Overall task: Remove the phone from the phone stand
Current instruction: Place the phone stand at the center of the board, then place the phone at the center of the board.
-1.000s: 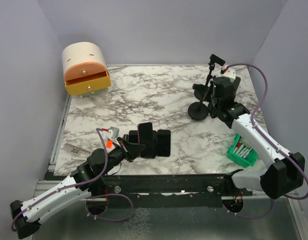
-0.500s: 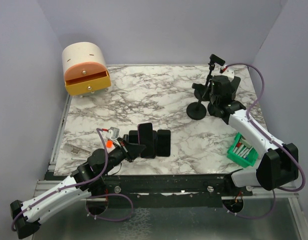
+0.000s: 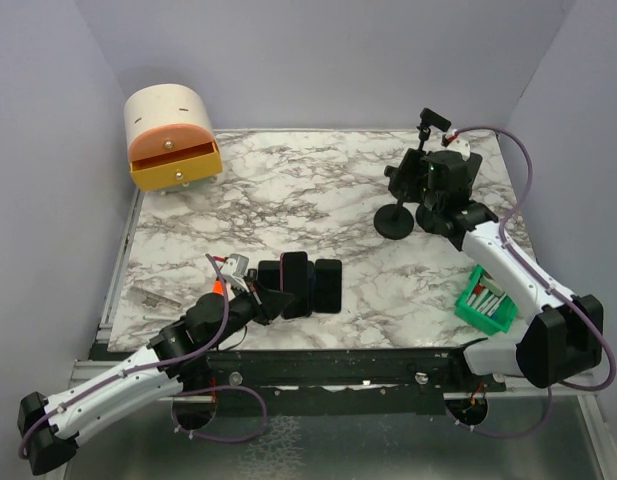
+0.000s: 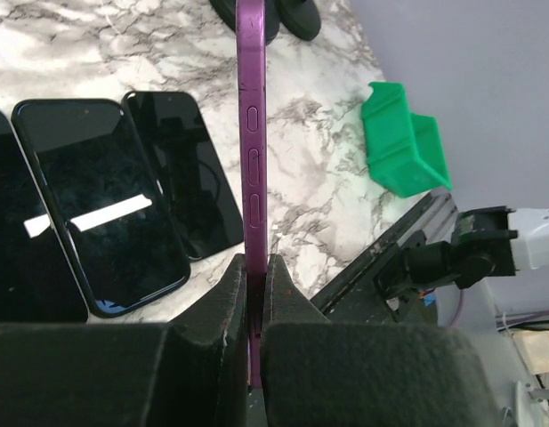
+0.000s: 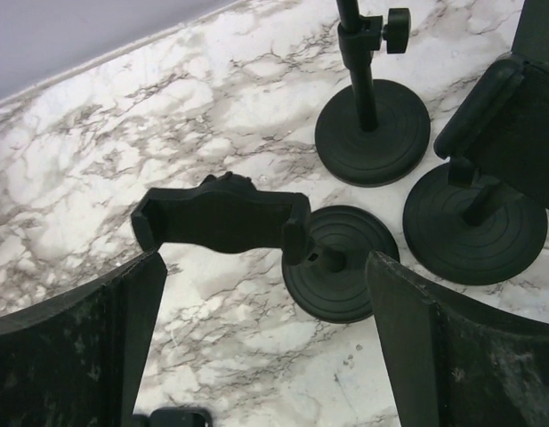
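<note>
Comparing with a second ago, the big change is on my right side. My right gripper (image 5: 263,258) was pinched closed by the stands and its jaws now stand spread wide, one finger (image 5: 69,356) at each side of the wrist view, with nothing between them. It hangs at the same far right spot over the marble table (image 3: 288,190). My left arm has sunk a little lower and carried its load with it.

My left gripper (image 4: 254,267) is clamped tight on the phone (image 4: 254,133), a purple one seen edge-on with its side buttons facing the camera. It lies roughly flat in my fingertips, screen up, above the near middle of the table and well apart from the stands.

The phone stand (image 5: 216,221) holds nothing in its clamp, and its round base sits just below my open right jaws.

Counting stands, I see three round bases close together:
- the empty clamp's own base
- the stand with the knobbed post (image 5: 372,133) behind it
- the stand at the right edge (image 5: 474,222)

Counting phones, there are four: the purple one I grip and three dark phones (image 4: 96,205) lying flat side by side. The leftmost of these is cut off by the frame.

One green bin (image 3: 485,300) sits by my right arm. One cream and orange drawer box (image 3: 171,135) sits at the far left corner.
</note>
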Tool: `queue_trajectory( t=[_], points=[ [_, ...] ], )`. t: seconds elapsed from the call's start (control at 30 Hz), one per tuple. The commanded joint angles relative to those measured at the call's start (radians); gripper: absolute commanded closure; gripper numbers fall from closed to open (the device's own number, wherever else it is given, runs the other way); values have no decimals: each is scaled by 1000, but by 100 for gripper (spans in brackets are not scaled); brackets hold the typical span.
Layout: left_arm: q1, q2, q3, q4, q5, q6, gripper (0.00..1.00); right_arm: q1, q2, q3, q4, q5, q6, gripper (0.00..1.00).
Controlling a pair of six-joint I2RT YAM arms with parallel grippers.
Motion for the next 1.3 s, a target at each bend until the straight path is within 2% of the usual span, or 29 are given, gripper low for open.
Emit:
queue_trajectory(
  t=[0.0,0.27,0.43,0.53,0.73,0.97,1.27],
  points=[
    [-3,55,64,31,8,8,100,-5,-113,41,-65,-79,9,0],
    [-3,210,119,111,73,25,100,-5,-352,99,-316,-82,-45,0],
    [-3,367,149,221,124,10,100,-5,-541,67,-420,-150,-83,0],
    [-7,472,187,269,151,-3,100,-5,-655,10,-466,-174,-100,0],
    [-61,678,293,316,146,15,100,-5,-919,-158,-446,-181,-98,1],
    [-159,881,414,348,58,26,100,-5,-1061,-231,-493,-188,-86,2],
    [-196,1105,530,387,-70,-125,100,-5,-1127,-233,-515,-192,-81,3]
  ],
)
